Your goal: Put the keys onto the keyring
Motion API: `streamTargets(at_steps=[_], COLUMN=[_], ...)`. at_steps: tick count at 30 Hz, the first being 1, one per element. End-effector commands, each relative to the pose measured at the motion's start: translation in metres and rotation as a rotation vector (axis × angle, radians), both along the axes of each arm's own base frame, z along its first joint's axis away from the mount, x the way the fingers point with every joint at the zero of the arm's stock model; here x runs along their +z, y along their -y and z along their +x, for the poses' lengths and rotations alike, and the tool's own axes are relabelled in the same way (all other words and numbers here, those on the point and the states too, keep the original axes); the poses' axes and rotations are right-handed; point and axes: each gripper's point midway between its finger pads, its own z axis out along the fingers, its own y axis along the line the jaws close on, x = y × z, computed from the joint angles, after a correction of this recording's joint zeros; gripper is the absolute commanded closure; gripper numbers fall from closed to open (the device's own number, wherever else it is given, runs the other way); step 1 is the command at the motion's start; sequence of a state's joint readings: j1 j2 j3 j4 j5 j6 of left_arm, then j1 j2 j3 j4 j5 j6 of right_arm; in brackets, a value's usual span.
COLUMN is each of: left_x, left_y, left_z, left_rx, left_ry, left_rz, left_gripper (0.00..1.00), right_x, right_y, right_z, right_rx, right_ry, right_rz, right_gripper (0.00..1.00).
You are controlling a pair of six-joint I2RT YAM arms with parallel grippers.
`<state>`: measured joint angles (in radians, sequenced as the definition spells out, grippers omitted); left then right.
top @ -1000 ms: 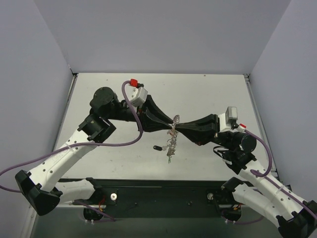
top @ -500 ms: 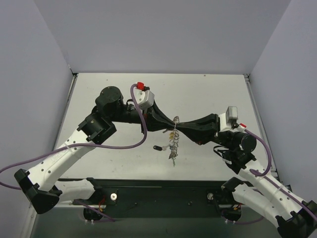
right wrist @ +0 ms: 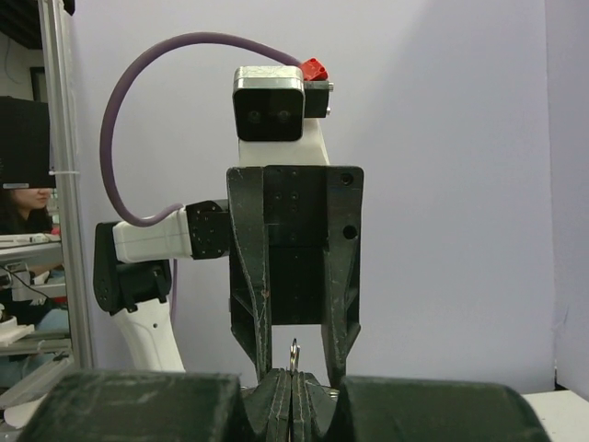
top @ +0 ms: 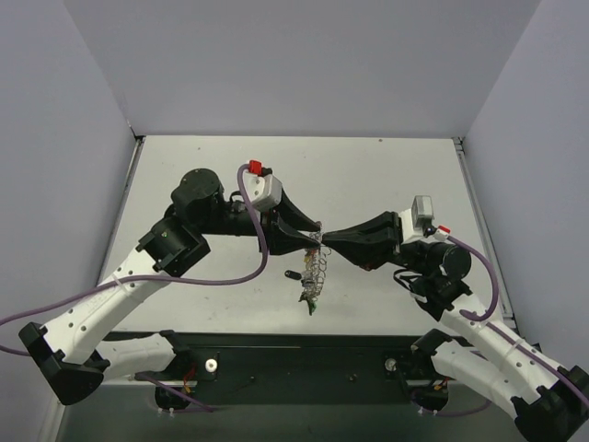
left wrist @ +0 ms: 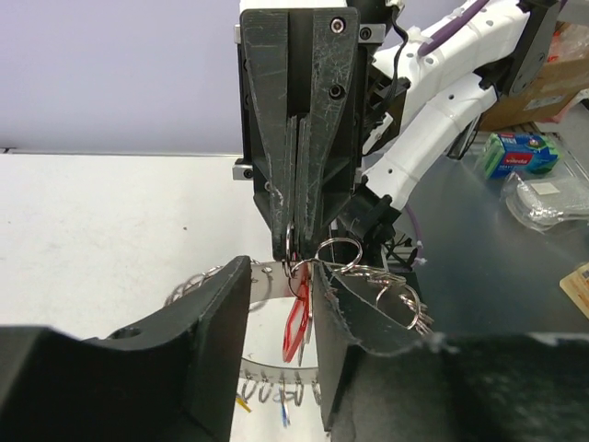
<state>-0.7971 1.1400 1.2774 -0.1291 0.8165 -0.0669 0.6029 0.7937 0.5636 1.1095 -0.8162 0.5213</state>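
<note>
Keyring (top: pixel 315 265): silver wire and pieces, one red tag (left wrist: pixel 296 324). Key (top: pixel 293 273) beside keyring: black head. Table (top: pixel 386 175): plain off-white; left-arm cable (right wrist: pixel 184 39) purple.

The right gripper's (left wrist: pixel 294 243) shut tips met the left gripper (left wrist: pixel 282 269) head-on, filling the gap between its parted jaws. Beneath both jaws hung the keyring (top: pixel 315 267) with a red tag (left wrist: pixel 296 324), barring the way from below. A black-headed key (top: pixel 294 273) lay under them. Past the jaws on the far side, the table (top: pixel 386 175) gave open room.

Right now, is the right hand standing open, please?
No, the right hand is closed tight, pinching a small wire loop.
</note>
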Motion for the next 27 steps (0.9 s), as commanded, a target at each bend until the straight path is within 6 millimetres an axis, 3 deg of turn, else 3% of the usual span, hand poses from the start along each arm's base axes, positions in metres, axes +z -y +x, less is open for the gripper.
streamTargets(at_steps=[1, 10, 17, 27], left_x=[0.022, 0.039, 0.037, 0.031], left_y=[-0.007, -0.014, -0.01, -0.005], left_z=[-0.01, -0.003, -0.002, -0.001], left_rx=[-0.013, 0.01, -0.01, -0.036], left_ry=[0.041, 0.05, 0.037, 0.015], left_rz=[-0.078, -0.144, -0.137, -0.118], left_gripper=[0.55, 0.54, 0.64, 0.65], right_x=[0.042, 0.041, 0.04, 0.041], right_y=[0.013, 0.014, 0.014, 0.014], right_z=[-0.023, -0.025, -0.025, -0.026], right_rx=[0.012, 0.016, 0.017, 0.018], right_ry=[0.181, 0.179, 0.177, 0.18], right_rz=[0.111, 0.105, 0.104, 0.104], right_gripper=[1.0, 1.0, 1.0, 1.0])
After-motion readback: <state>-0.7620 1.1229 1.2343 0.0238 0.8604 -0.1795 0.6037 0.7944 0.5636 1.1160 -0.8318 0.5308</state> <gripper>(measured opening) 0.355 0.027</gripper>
